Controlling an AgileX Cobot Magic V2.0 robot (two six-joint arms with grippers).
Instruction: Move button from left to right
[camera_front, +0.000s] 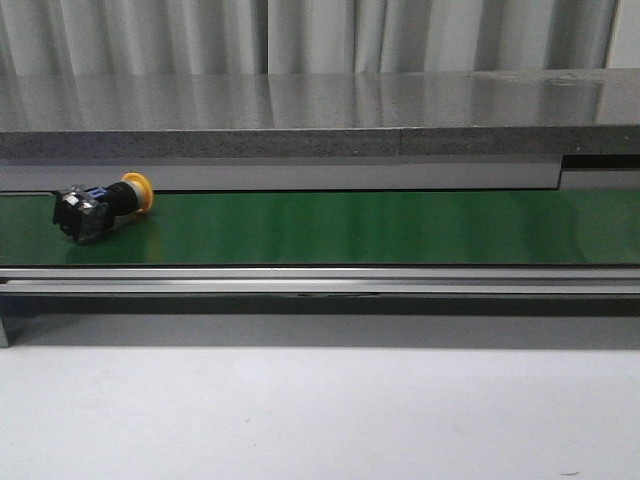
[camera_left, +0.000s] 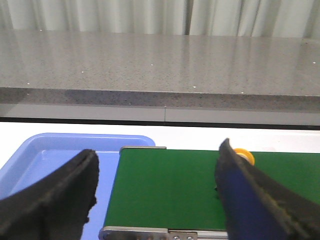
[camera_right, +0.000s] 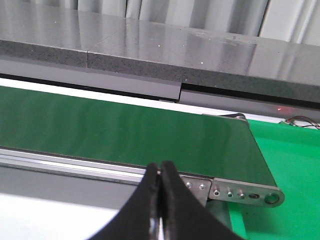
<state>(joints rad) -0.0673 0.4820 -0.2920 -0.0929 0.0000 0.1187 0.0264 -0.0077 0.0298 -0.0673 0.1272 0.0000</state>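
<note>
Left pincer (camera_left: 157, 200) spread wide, nothing between its black fingers (camera_left: 60, 195). Right pincer (camera_right: 161, 200) pressed together, tips touching, holding nothing.

Button (camera_front: 103, 208) lies on its side at the left end of the green belt (camera_front: 380, 228), free of both pincers. Round yellow-orange cap points right and toward the back; black blocky body points left-front, with some blue and shiny metal bits on it, too small to make out.

Front view shows the whole button but neither pincer. Left wrist view shows only the cap's edge peeking past one finger, plus a blue tray (camera_left: 45, 155) just beside the belt's end. Right wrist view shows the belt's other end with its metal bracket (camera_right: 245, 192), bright green surface (camera_right: 290, 170) beyond it; button not in that view. Grey stone desk (camera_front: 300, 110) runs behind the belt.
</note>
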